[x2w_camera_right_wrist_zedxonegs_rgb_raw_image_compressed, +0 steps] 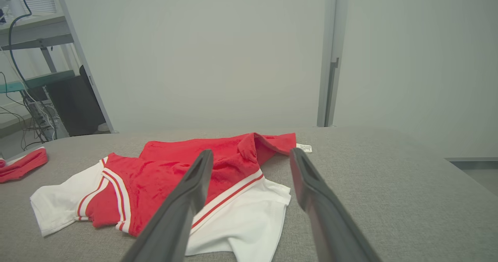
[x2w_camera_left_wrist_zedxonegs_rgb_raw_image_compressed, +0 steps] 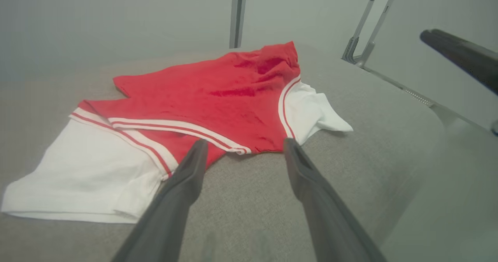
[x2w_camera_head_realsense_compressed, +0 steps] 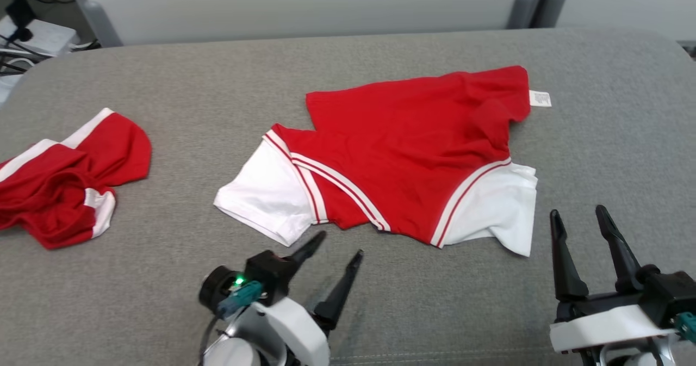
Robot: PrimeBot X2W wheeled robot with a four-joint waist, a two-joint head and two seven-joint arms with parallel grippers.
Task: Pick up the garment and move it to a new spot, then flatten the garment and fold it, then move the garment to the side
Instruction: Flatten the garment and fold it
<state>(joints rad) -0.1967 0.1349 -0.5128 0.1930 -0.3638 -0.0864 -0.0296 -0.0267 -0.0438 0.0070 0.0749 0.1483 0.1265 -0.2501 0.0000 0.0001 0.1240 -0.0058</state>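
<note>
The garment (x2w_camera_head_realsense_compressed: 402,148) is a red T-shirt with white sleeves and red-white stripes, spread mostly flat on the grey cushioned surface, with a fold at its far right corner and a white label there. It also lies ahead of the fingers as the garment (x2w_camera_left_wrist_zedxonegs_rgb_raw_image_compressed: 202,98) in the left wrist view and the garment (x2w_camera_right_wrist_zedxonegs_rgb_raw_image_compressed: 163,180) in the right wrist view. My left gripper (x2w_camera_head_realsense_compressed: 340,243) stands open just short of the shirt's near edge, holding nothing. Near the right sleeve, my right gripper (x2w_camera_head_realsense_compressed: 579,213) is open and empty too.
A second red-and-white garment (x2w_camera_head_realsense_compressed: 60,181) lies crumpled at the far left of the grey surface (x2w_camera_head_realsense_compressed: 163,301). Behind the surface are a pale wall, metal posts (x2w_camera_head_realsense_compressed: 538,1), and a shelf with cables (x2w_camera_head_realsense_compressed: 27,34) at the far left.
</note>
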